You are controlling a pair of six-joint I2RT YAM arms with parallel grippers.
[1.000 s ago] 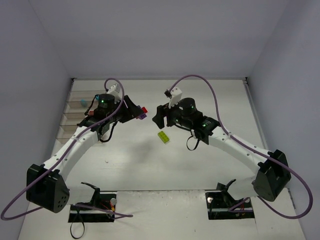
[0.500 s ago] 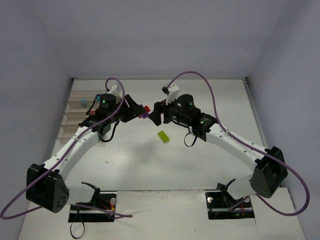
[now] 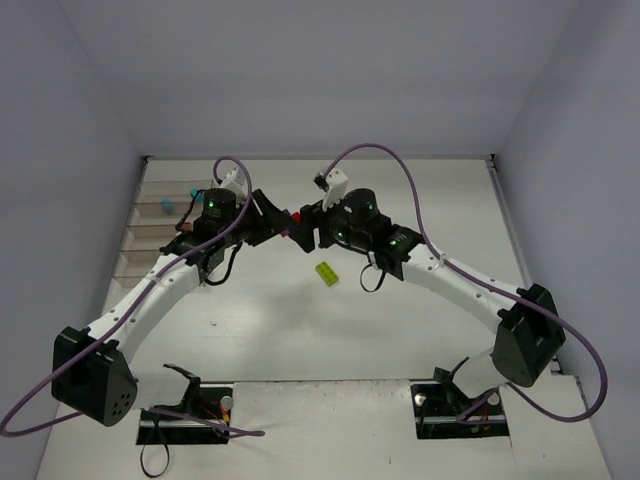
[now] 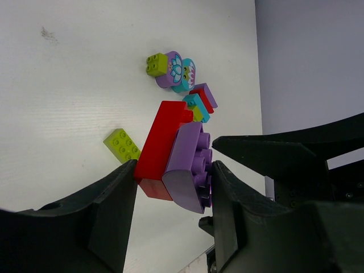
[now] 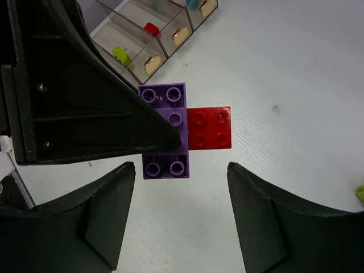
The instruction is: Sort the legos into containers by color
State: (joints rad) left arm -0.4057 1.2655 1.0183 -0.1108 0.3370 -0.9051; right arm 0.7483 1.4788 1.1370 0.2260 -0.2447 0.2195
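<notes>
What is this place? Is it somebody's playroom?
Probably not a playroom. It looks like a robot test booth. A left arm and a right arm are fixed at a white table, bare grey walls box it in, and toy bricks and clear bins are set out for sorting.

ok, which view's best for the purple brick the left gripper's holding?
Right wrist: the purple brick faces it studs-on, joined to the red brick, though a black finger covers one side. Left wrist shows it side-on, clamped with the red brick in the left gripper. Top external shows barely a speck.
</notes>
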